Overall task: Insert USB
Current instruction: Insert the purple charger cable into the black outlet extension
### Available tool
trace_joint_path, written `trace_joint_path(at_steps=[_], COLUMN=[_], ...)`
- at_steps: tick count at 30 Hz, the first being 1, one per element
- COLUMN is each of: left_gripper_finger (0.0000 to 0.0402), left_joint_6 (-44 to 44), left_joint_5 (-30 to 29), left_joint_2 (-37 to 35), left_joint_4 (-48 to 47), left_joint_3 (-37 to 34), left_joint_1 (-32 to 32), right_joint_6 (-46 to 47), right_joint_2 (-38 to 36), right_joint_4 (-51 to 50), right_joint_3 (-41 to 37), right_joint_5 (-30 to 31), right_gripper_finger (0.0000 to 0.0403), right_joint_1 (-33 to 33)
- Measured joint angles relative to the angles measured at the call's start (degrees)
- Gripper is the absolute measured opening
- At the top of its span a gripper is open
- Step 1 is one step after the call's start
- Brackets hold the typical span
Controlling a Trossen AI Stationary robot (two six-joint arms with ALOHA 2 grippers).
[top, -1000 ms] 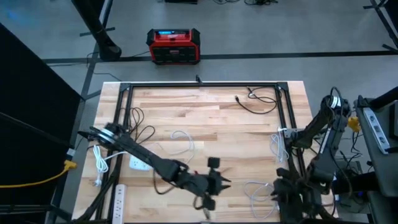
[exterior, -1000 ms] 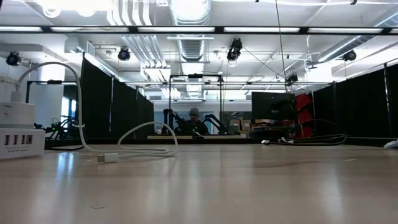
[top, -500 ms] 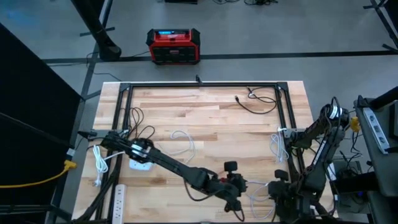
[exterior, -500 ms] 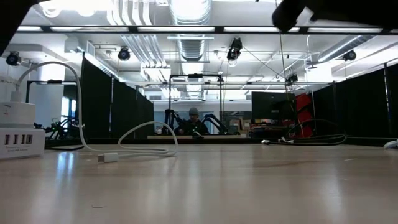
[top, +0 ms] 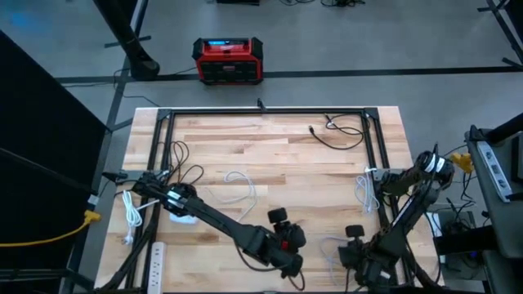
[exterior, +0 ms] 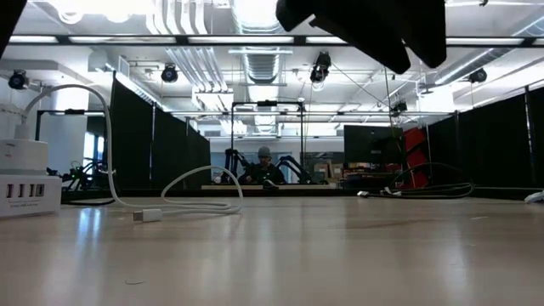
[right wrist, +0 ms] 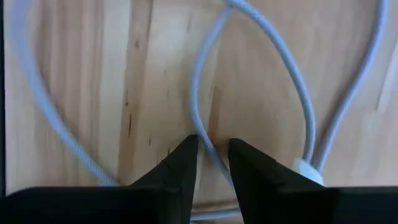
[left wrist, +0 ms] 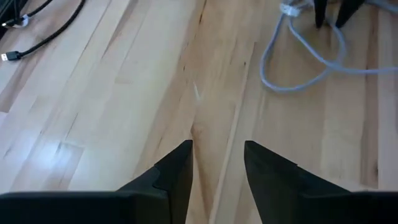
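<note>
Wooden tabletop (top: 270, 139) seen from above. Right hand (right wrist: 212, 163) lowered over white USB cable (right wrist: 292, 74) near front edge, fingers parted, strand between tips, not yet gripped. Left hand (left wrist: 217, 165) open, empty, nearby. White charging hub (exterior: 25, 183) far left. Pickup judged underway; closing on cable needed next.

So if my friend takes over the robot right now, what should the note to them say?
Left gripper: open, holding nothing, over bare wood near the table's front edge.
Right gripper: open a little, right above a loop of the white cable at the front right; the cable runs between its fingertips but is not gripped.
The white charger block with USB ports sits at the left side of the table. Another white cable's plug lies loose on the wood.
Done: the front right cable is not plugged in.
Left: grab the cable's plug, carry it to the charger, push it into a port.
</note>
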Motion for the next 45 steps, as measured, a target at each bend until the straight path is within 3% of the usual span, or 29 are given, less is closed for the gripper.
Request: trace_joint_path(at_steps=[6, 9, 12, 14, 21, 28, 35, 39, 45], left_gripper_finger=[0.0118, 0.0110, 0.0104, 0.0103, 0.0110, 0.0110, 0.0105, 0.0105, 0.0105], left_joint_6=[-2.14, -5.97, -10.90, -14.68, -20.20, -20.73, -23.60, -25.46, -25.59], left_joint_5=[-1.68, -2.77, -4.39, -5.78, -9.50, -10.21, -10.23, -10.25, -11.31], left_joint_2=[-0.39, -0.61, -1.26, -1.71, -2.25, -2.25, -2.25, -2.25, -2.23], left_joint_4=[-3.30, -8.04, -14.04, -17.75, -21.73, -21.49, -21.28, -21.07, -20.78], left_joint_3=[0.00, 0.00, 0.00, 0.00, 0.00, -0.02, -0.04, -0.09, -2.00], left_joint_1=[-1.52, -2.30, -3.01, -3.64, -5.59, -5.92, -6.24, -6.65, -7.72], right_joint_6=[-6.17, -6.85, -4.35, -2.97, -6.80, -6.62, 6.58, 13.89, 21.65], right_joint_2=[0.12, -0.49, -1.66, -1.85, -2.85, -4.32, -2.54, -0.85, -0.51], right_joint_4=[0.28, 2.19, 4.27, 6.60, 6.25, 5.86, 0.07, -6.44, -6.88], right_joint_3=[0.72, 1.04, 1.09, 1.16, 2.41, 6.63, 8.67, 8.73, 8.68], right_joint_5=[3.42, 12.78, 21.13, 22.36, 16.71, 12.81, 3.49, 1.68, 1.89], right_gripper_finger=[0.0035, 0.0006, 0.0014, 0.0023, 0.0052, 0.0130, 0.0191, 0.0195, 0.0183], right_joint_1=[-2.01, -4.00, -7.00, -8.58, -13.53, -13.85, -16.07, -17.01, -17.09])
